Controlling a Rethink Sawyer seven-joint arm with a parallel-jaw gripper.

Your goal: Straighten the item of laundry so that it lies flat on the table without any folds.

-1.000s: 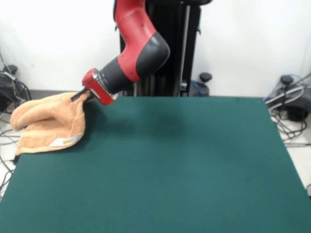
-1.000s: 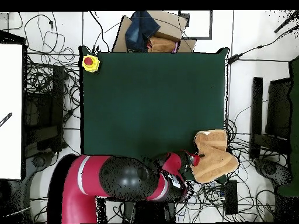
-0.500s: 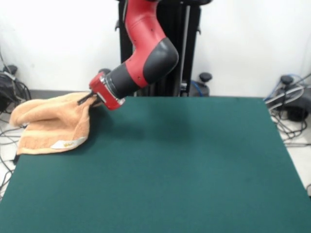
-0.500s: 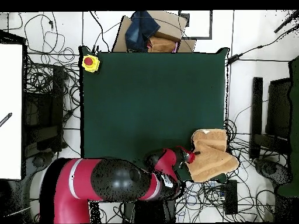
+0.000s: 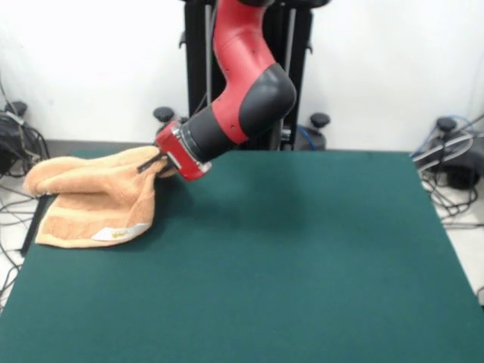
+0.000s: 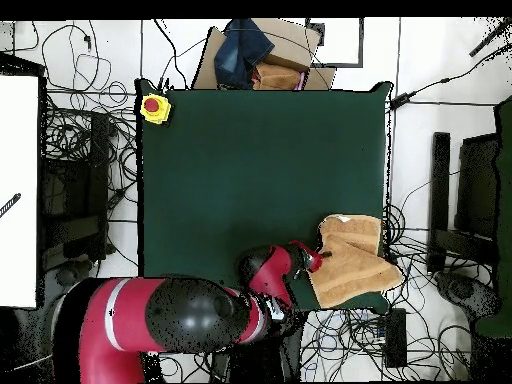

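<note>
peach towel – folded, overhanging the table corner – pinched by gripper.

Glossy red, rounded arm with a bulbous black elbow joint. Black cylindrical wrist section, ending in a red collar with a thin silver edge. Small black gripper at the tip.
</note>
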